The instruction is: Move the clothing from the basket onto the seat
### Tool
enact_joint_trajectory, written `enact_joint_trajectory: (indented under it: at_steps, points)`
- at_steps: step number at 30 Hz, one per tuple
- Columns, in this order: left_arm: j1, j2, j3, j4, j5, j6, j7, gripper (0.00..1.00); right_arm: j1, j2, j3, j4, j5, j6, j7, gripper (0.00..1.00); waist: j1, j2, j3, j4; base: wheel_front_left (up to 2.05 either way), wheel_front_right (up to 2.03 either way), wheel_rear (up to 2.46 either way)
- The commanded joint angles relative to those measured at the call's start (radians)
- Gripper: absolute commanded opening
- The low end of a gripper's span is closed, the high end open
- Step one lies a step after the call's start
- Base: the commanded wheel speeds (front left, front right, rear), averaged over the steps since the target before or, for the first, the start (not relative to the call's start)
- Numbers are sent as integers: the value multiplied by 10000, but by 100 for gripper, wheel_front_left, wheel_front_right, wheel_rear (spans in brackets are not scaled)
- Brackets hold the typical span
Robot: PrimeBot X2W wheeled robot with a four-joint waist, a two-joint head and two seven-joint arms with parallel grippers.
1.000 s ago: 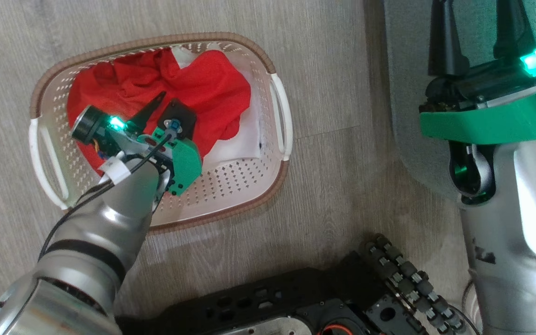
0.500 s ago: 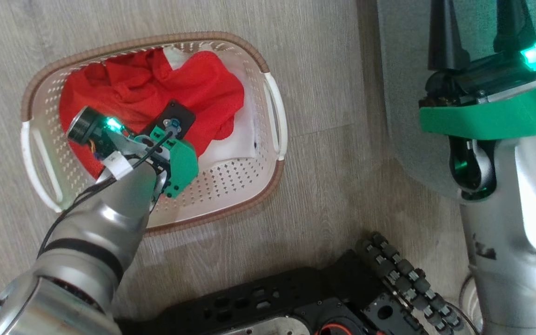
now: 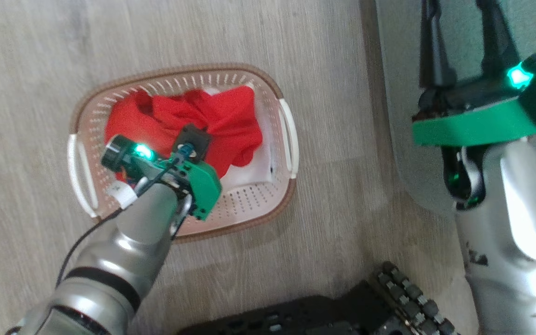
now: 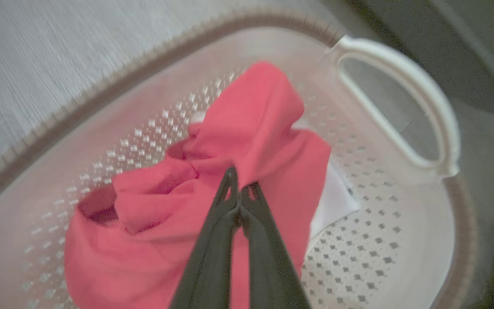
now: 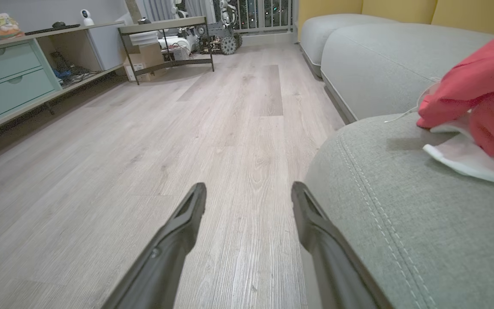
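The cream-white basket (image 3: 249, 204) stands on the wood floor at centre left, and its perforated wall and a white handle (image 4: 405, 86) show close up in the left wrist view. Bright red clothing (image 3: 221, 121) lies bunched inside it over a white layer. My left gripper (image 4: 238, 182) is down in the basket, shut on a fold of the red clothing (image 4: 255, 124), which rises in a peak. My right gripper (image 3: 458, 18) is open and holds nothing, by the edge of the grey-green seat (image 5: 401, 223). Another red garment (image 5: 483, 81) with white lining lies on that seat.
My black wheeled base (image 3: 296, 316) lies at the bottom of the head view. In the right wrist view, the floor (image 5: 187, 128) runs back to a low cabinet with drawers (image 5: 11, 77), a table frame (image 5: 165, 47) and a second grey cushion (image 5: 393, 56).
The head camera has moved, so the basket sits lower and smaller in the picture. My left gripper's fingers, apart a second ago, are now together on the red clothing, which has gathered upward.
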Motion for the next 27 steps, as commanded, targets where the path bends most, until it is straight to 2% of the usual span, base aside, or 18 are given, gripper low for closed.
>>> enact_joint_trajectory:
  at_steps: [1, 7, 16, 21, 27]
  points:
    - [328, 44, 206, -447, -96, -67, -118, 0, 523, 16, 96, -164, -78, 71, -92, 100, -1, -1, -560, 289, 0, 0, 0]
    - [1269, 83, 696, -2363, -444, -169, -122, 0, 1187, 16, -79, 521, -354, 71, -92, 100, -1, -1, -1972, 714, 0, 0, 0]
    - [2678, 478, 1680, -4836, -816, -299, -123, 0, 2419, 16, -209, 1465, -526, 71, -92, 100, -1, -1, -4436, 1158, 0, 0, 0]
    - [3130, 627, 2029, -5544, -988, -407, -123, 0, 3185, 16, -243, 1956, -591, 71, -92, 100, -1, -1, -5873, 1288, 0, 0, 0]
    - [3193, 639, 2263, -5816, -1208, -424, -123, 0, 3838, 16, -110, 2354, -645, 71, -92, 100, -1, -1, -7064, 1305, 0, 0, 0]
